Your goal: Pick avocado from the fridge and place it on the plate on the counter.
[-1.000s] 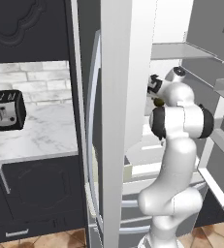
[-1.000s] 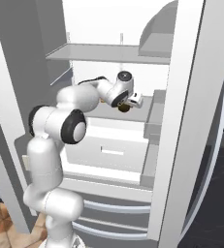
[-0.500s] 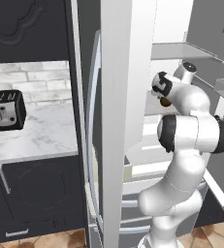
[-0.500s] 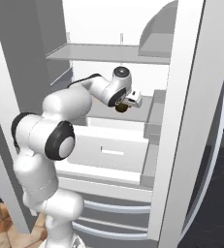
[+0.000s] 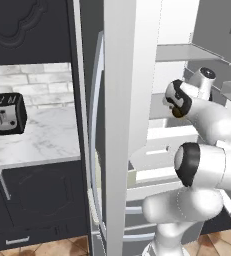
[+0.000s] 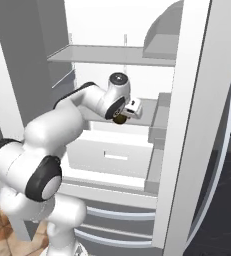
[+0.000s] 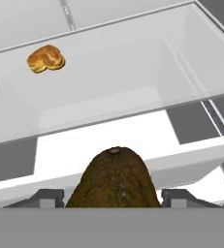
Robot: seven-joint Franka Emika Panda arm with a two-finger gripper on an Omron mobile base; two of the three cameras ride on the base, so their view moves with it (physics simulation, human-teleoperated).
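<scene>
My gripper [image 7: 114,197] is shut on the avocado [image 7: 114,179], a dark olive-brown lump that rises between the fingertips [image 7: 45,197]. In the right base view the gripper [image 6: 121,116] holds the avocado [image 6: 119,119] inside the open fridge [image 6: 197,125], above a white drawer [image 6: 112,152]. From the left base view the avocado [image 5: 177,114] peeks out under the hand [image 5: 176,107], beside the fridge door [image 5: 117,100]. The counter [image 5: 42,142] lies to the left. The plate is out of view.
A black-and-silver toaster [image 5: 7,114] stands on the counter. A golden bun [image 7: 45,59] lies on the clear shelf below the hand. Grey shelves [image 6: 107,52] sit above the gripper, and door bins [image 6: 159,120] line the right side.
The arm's elbow has swung down and folded low. The hand has dropped slightly with the avocado still held. The base has not moved.
</scene>
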